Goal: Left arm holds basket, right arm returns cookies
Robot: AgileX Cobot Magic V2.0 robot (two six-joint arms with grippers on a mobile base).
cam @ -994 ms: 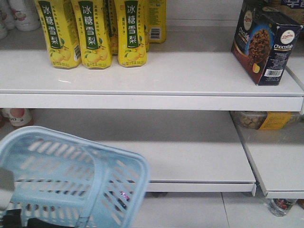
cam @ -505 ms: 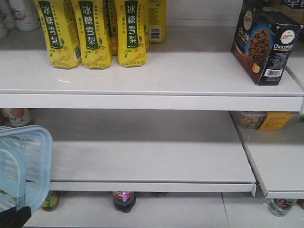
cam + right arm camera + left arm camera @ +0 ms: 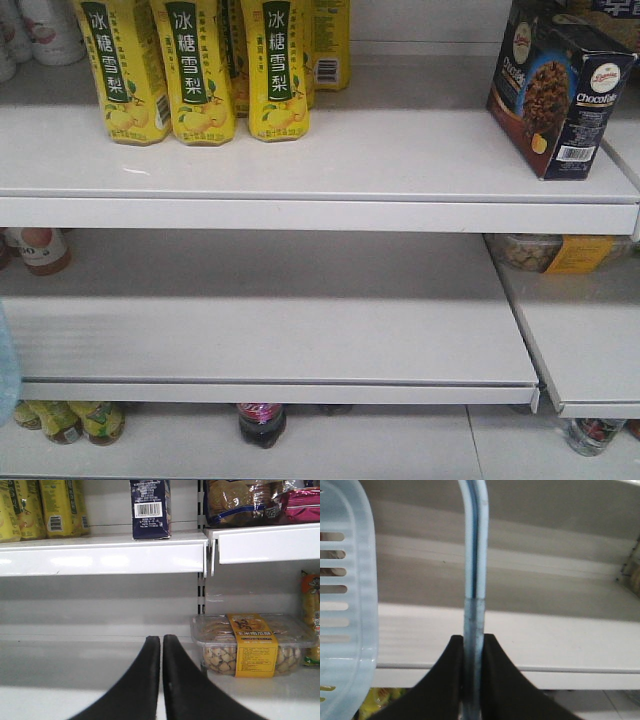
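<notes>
The light blue basket (image 3: 350,630) hangs at the left of the left wrist view, its thin handle (image 3: 474,555) running up the middle. My left gripper (image 3: 473,638) is shut on that handle. In the front view only a pale blue sliver of the basket (image 3: 5,365) shows at the left edge. The cookies (image 3: 560,90), a navy box, stand upright on the upper shelf at the right, also seen barcode-side as the cookies (image 3: 150,507). My right gripper (image 3: 161,639) is shut and empty, low in front of the lower shelf, well below the box.
Yellow pear-drink bottles (image 3: 190,70) stand on the upper shelf (image 3: 320,170) at the left. A clear tub of biscuits (image 3: 252,645) with a yellow label sits on the lower right shelf. Bottles (image 3: 261,420) stand on the floor under the lower shelf (image 3: 300,320).
The basket has swung left, out of the front view except for a sliver. The bottles under the lower shelf now show.
</notes>
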